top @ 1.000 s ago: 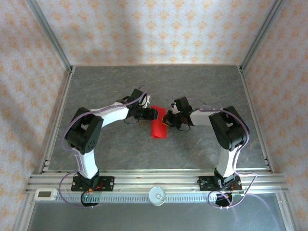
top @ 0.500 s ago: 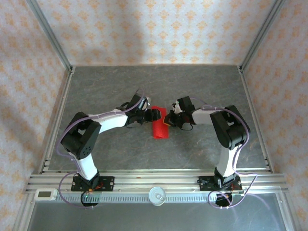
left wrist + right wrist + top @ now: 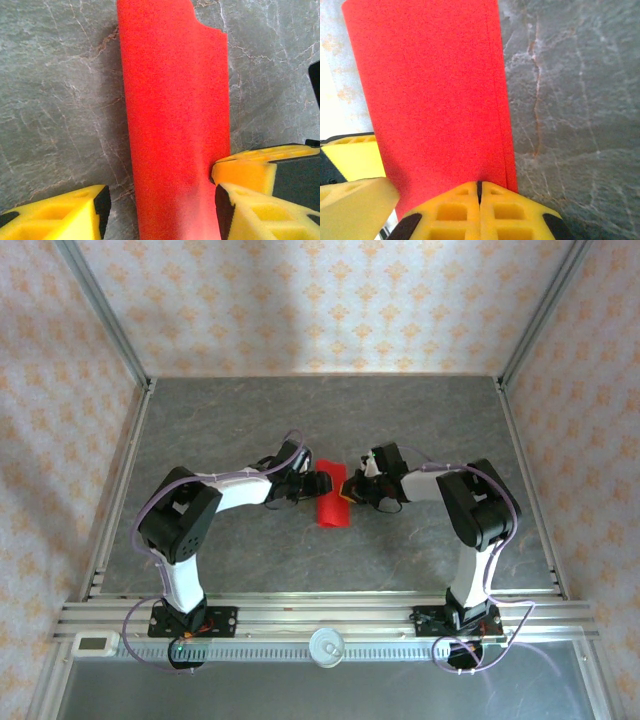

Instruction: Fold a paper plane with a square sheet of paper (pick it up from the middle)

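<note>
Red sheet (image 3: 330, 508), one, between left tool (image 3: 160, 200), right tool (image 3: 479, 192).

The thin, bright red sheet of paper (image 3: 330, 506) is folded into a long, narrow strip with straight sides. It sits near the middle of the grey table (image 3: 250, 420). From above, its long way runs almost from 12 o'clock to 6 o'clock. The top looks smooth and flat, with no marks on it. In the left wrist view, the red sheet of paper (image 3: 175, 115) has a small step cut out of its far corner at 1 o'clock. A dark shadow runs along its 9 o'clock side. In the right wrist view, the red sheet of paper (image 3: 435, 90) is pressed near one long side by the closed right claw (image 3: 479, 189).
</note>
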Controlling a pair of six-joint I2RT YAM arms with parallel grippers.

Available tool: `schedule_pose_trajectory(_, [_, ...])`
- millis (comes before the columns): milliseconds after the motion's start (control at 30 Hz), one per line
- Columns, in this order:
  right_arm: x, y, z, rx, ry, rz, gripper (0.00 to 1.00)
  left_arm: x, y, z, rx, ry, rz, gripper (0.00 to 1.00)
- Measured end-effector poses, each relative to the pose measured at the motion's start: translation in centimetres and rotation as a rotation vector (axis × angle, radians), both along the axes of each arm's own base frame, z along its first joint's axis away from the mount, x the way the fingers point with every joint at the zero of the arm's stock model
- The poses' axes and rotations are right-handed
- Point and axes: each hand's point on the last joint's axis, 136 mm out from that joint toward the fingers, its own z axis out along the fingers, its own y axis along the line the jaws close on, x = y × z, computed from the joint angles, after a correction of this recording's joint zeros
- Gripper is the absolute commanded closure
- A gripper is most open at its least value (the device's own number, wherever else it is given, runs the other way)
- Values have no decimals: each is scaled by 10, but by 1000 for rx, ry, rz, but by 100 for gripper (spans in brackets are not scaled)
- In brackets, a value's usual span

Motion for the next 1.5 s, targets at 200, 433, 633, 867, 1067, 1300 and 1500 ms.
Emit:
schedule_pose_trajectory(200, [1,0,3,26,-5,-34,86,2,-8,-4,16,-8,-41,50])
schedule_pose_trajectory(433, [-1,-7,13,23,17,-63,77,1,-2,-8,64,-12,-62,54])
schedule_pose_trajectory(633, [22,-52,47,3,-46,-206,77,1,-1,-8,87,-20,-67,55])
schedule_pose_trajectory(867, [17,-88,37,-57,-26,-291,77,2,1,-10,116,-13,-73,55])
schedule_pose_trajectory(1067, [-3,-93,19,-82,33,-290,77,4,1,-12,126,-6,-69,55])
schedule_pose_trajectory(1300, [-3,-93,24,-75,20,-292,77,5,1,-13,143,-3,-67,54])
schedule_pose_trajectory(1500, [-3,-93,24,-75,21,-292,77,5,1,-14,165,-8,-90,53])
